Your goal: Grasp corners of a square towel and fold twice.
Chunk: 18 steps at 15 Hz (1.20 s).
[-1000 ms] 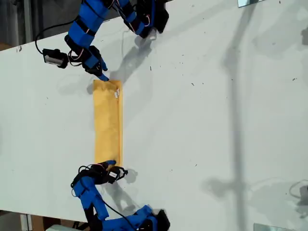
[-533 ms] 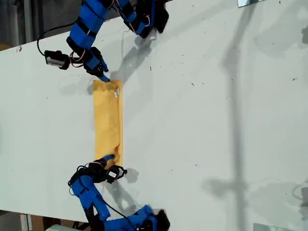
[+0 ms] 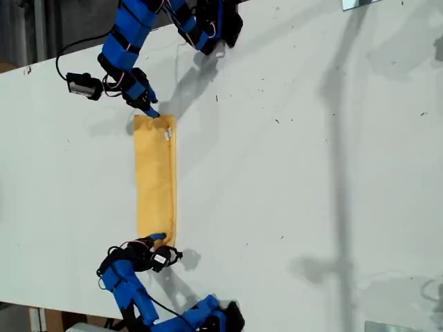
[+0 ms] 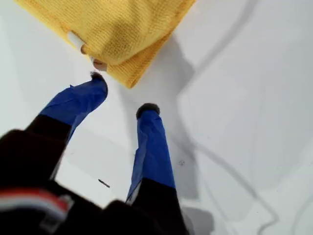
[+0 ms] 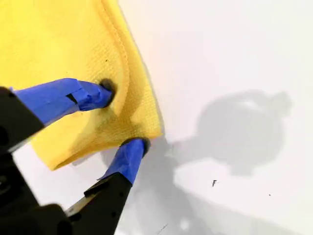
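Note:
The yellow-orange towel (image 3: 156,180) lies on the white table as a long narrow folded strip, its small white tag (image 3: 167,135) near the upper end in the exterior view. My first gripper (image 3: 151,109) hovers just off that tagged corner (image 4: 128,81), open with nothing between its blue fingers (image 4: 80,100). At the strip's lower end in the exterior view, my second gripper (image 3: 158,238) stands open astride the other corner (image 5: 146,128). One fingertip (image 5: 100,92) presses on the cloth (image 5: 63,44). The other fingertip (image 5: 133,147) sits at the cloth's edge.
The white table (image 3: 297,173) stretches wide to the exterior view's right, with small dark specks on it. A black camera module (image 3: 82,84) hangs off the first arm. Both arm bases (image 3: 214,28) (image 3: 218,318) stand at the exterior view's top and bottom edges.
My second gripper slid up onto the towel's lower end, then drew back down to its corner. My first gripper barely shifted at the tagged corner.

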{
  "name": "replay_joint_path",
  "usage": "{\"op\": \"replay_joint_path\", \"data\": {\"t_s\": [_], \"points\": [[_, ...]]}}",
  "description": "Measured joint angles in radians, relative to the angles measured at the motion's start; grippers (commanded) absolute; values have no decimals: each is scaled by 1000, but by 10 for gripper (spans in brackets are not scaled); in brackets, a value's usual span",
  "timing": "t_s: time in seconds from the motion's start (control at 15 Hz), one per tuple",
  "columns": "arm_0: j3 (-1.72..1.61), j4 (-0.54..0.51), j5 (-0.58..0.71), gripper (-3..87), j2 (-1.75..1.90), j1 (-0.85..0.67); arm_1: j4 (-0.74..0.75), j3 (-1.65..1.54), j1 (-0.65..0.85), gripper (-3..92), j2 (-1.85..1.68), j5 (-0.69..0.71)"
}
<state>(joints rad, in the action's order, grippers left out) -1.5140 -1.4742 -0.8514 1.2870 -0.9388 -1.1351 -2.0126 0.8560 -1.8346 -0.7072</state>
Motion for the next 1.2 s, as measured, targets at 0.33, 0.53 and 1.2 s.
{"op": "replay_joint_path", "data": {"t_s": [0.33, 0.53, 1.2], "points": [[-127, 78, 0, 188, 58, -48, 25, -12, 0, 175, 0, 0], [-179, 129, -15, 185, 229, -37, 28, -12, 0, 174, 0, 0], [-64, 66, -97, 189, 291, 91, 34, -34, 3, 174, 0, 0]]}}
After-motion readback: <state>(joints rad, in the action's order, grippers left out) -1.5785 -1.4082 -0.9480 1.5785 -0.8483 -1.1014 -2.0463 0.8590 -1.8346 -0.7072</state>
